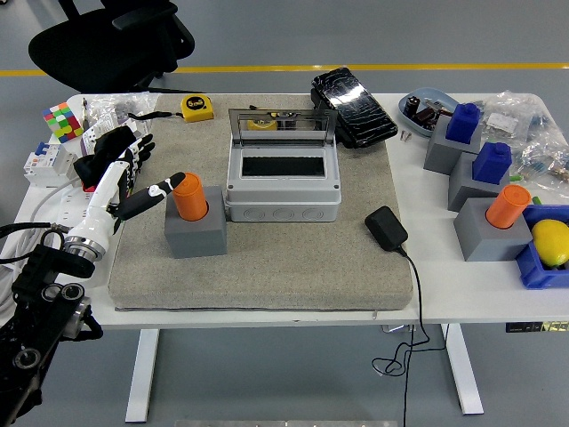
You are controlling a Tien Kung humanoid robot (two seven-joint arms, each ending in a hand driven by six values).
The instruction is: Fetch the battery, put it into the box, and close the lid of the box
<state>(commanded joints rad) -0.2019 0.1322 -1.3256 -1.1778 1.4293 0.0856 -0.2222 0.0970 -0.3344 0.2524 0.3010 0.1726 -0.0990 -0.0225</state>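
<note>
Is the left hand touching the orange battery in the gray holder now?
Touching. In the head view, a dark fingertip of the left hand lies against the side of the orange battery, with no gap visible; the other fingers are spread, not closed around it.

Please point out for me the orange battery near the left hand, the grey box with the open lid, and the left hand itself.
orange battery (188, 196): head view, on its orange side wall.
grey box (283, 191): head view, on its front rim.
left hand (133, 173): head view, on the middle of the hand.
</note>
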